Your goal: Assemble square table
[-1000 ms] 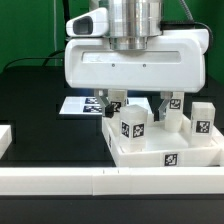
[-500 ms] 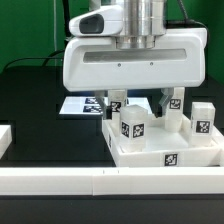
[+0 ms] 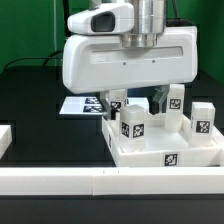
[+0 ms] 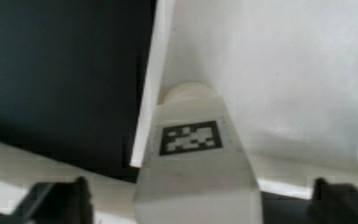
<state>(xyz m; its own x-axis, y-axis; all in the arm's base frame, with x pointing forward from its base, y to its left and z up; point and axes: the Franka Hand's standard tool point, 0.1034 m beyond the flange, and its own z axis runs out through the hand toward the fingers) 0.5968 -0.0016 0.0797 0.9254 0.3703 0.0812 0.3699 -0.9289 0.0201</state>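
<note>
We are seeing the claw [image 3: 140, 104] hanging wide open, gripping nothing, over the square table [image 3: 160, 148] at lower right of the exterior frame. A leg [image 4: 194, 140] is sitting between its fingers [image 4: 55, 197]; next, probably closing on it.

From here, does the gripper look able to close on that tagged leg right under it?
Probably yes: the gripper is open, and the leg lies between its fingertips with nothing else in between. Whether the pads touch it yet, I cannot tell.
</note>
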